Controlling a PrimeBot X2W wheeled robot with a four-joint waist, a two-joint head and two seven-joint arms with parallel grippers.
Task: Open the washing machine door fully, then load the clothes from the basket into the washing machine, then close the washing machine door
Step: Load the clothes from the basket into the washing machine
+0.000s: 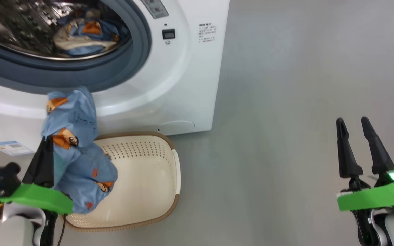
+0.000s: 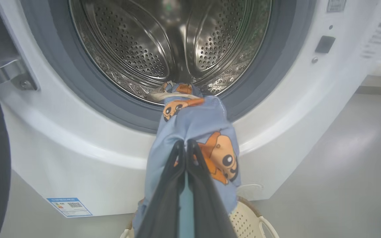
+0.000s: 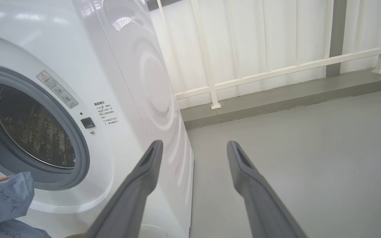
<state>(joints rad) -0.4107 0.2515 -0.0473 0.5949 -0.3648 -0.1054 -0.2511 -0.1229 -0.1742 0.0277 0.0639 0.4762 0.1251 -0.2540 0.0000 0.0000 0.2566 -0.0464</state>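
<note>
Blue bear-print cloth (image 1: 74,119) sits clamped in my left gripper (image 2: 185,143) above the basket (image 1: 142,171), mid-unloading; next I must lower it into the basket, with the right gripper (image 1: 352,119) idle, fingers apart.

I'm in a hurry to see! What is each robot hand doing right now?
Left gripper: shut on the clothes.
Right gripper: open, holding nothing.
</note>
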